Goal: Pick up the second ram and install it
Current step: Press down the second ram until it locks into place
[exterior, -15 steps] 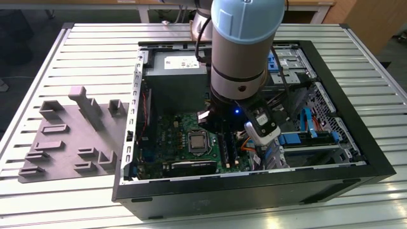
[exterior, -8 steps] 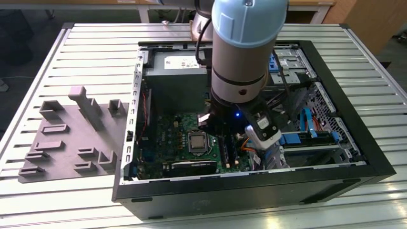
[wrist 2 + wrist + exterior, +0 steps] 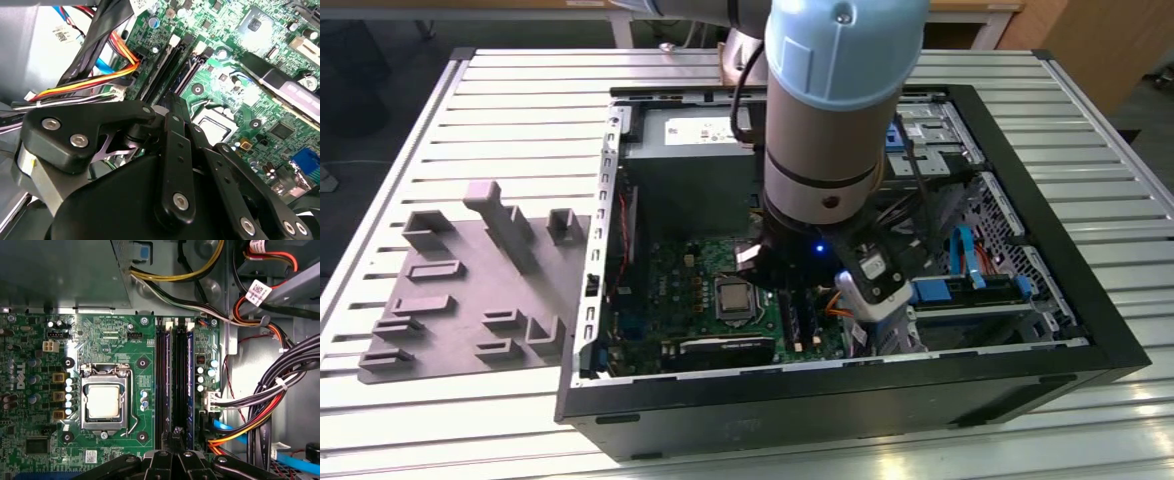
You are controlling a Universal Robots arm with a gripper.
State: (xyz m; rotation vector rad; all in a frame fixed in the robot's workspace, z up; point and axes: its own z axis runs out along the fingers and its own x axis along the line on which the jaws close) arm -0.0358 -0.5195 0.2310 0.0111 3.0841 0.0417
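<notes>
One gripper (image 3: 176, 433): low inside the computer case (image 3: 1067, 330), over the memory slots (image 3: 175, 375); shut, holding nothing.
Second ram: not made out; judged edge-on at the slots.
Technique: square to slot, even downward pressure.

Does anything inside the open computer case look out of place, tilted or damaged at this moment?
Nothing stands out. The memory slots beside the processor socket run straight and parallel, with no stick sitting crooked in them. The motherboard shows no damage in the first wrist view, and the cables lie off to the side. The hand hangs at one end of the slots.
</notes>
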